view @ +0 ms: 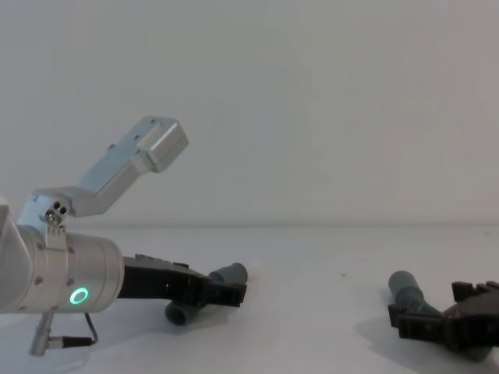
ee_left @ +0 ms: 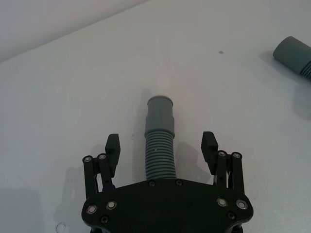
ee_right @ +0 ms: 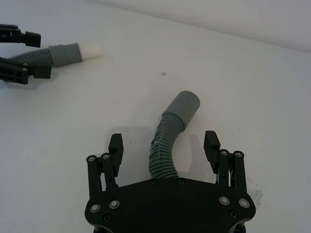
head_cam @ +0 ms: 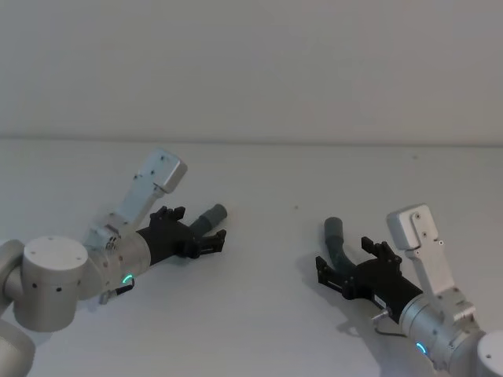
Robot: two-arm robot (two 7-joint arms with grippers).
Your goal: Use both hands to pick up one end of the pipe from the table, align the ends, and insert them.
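Two dark-grey corrugated pipe pieces lie on the white table. The left piece has a grey cuff. It lies between the spread fingers of my left gripper, which is open and low over the table. The right piece curves to a plain grey cuff. My right gripper is open and straddles it. No pad touches a hose in either wrist view. From the chest, the left gripper and right gripper sit low.
The table surface between the two pieces is bare white, with one small dark speck. A plain pale wall rises behind the table's far edge. Silver camera brackets stand above both wrists.
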